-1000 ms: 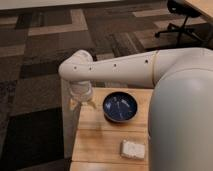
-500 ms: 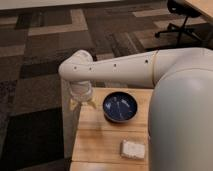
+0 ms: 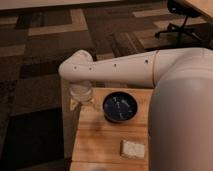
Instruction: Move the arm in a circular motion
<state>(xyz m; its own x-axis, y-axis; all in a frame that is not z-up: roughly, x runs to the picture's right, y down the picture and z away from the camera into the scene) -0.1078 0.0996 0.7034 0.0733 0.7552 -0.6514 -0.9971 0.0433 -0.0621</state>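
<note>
Reaching in from the right, the arm [image 3: 117,71] stretches as a cream-white tube across the far edge of the wooden tabletop [image 3: 95,142], its rounded elbow at the left and its bulky body filling the near right. The gripper [image 3: 82,98] hangs down from that elbow over the far left corner of the tabletop; whether it is open or closed cannot be told, and nothing can be seen in it. A dark blue bowl [image 3: 120,107] sits just right of the gripper, and a pale block [image 3: 133,149] lies nearer, well apart from it. Judged from its smooth shell, the arm is likely stiff and heavy; the task gives nothing to take hold of, so a circle needs only room around the bowl. No label or writing is readable
</note>
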